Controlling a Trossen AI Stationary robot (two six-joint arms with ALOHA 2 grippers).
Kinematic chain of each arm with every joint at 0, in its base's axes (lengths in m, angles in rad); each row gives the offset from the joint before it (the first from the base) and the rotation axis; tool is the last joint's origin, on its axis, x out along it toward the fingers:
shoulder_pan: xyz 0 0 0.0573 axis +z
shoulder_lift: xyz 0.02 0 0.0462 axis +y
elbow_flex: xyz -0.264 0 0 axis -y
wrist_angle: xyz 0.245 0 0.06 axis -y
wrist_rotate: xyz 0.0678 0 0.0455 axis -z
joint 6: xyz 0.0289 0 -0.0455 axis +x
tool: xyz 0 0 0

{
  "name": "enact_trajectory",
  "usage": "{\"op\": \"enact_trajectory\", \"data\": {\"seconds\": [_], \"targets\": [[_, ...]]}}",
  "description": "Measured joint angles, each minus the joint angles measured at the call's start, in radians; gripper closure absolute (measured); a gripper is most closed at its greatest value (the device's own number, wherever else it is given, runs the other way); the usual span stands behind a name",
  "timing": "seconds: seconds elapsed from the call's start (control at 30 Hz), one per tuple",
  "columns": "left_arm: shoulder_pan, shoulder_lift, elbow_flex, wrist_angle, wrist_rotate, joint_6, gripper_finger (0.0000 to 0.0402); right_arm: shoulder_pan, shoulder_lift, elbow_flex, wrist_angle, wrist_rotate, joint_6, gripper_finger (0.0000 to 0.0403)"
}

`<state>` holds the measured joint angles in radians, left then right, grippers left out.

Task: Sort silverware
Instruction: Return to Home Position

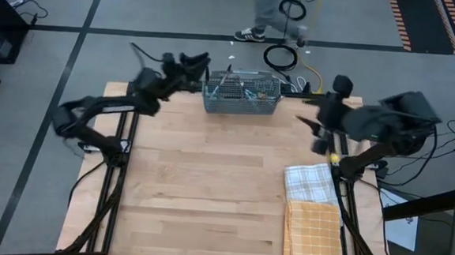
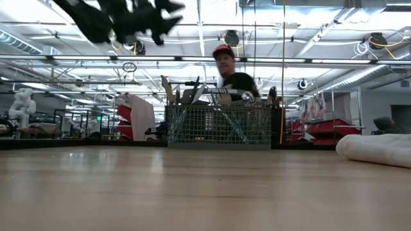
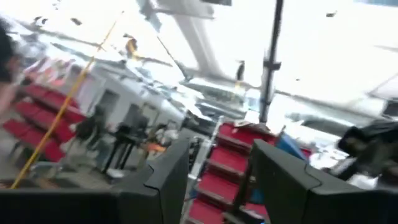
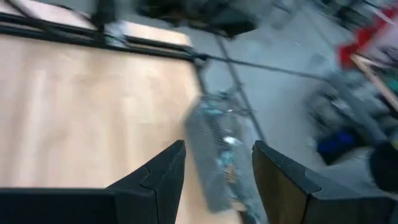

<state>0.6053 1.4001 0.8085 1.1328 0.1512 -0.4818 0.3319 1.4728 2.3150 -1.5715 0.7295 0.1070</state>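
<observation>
Hanging left and right of the basket at the high view's top, the left gripper and right gripper are holding nothing, fingers apart. The silverware is sitting inside that basket. Sorting looks done, so this is likely the go-home step: both arms need folding away.

Large robotics lab or workshop hall. From above, a pale wooden bench stands on a grey floor with black tape lines, orange-and-black hazard stripes at upper right, and coiled cables. At bench level, exposed ceiling pipes and red storage bins fill the background. A person stands at centre.
</observation>
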Motion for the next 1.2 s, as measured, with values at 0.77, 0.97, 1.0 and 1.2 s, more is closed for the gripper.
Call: {"op": "enact_trajectory", "data": {"seconds": [0.77,0.97,1.0,1.2], "targets": [[0.063,-1.017,-0.229,-1.085,-0.085,0.285,0.0222,0.177,-1.089,-1.299,0.833,0.108,0.036,0.0227],[0.062,-1.111,-0.475,-0.881,-0.057,0.167,0.0222,0.177,-1.353,-1.619,1.131,0.003,-0.03,0.0227],[0.062,-1.123,-0.525,-0.835,-0.055,0.137,0.0222,0.177,-1.393,-1.666,1.171,-0.004,-0.032,0.0227],[0.063,-1.162,-0.78,-0.537,-0.041,-0.024,0.0222,0.174,-1.463,-1.829,1.307,0.028,-0.067,0.0227]]}}
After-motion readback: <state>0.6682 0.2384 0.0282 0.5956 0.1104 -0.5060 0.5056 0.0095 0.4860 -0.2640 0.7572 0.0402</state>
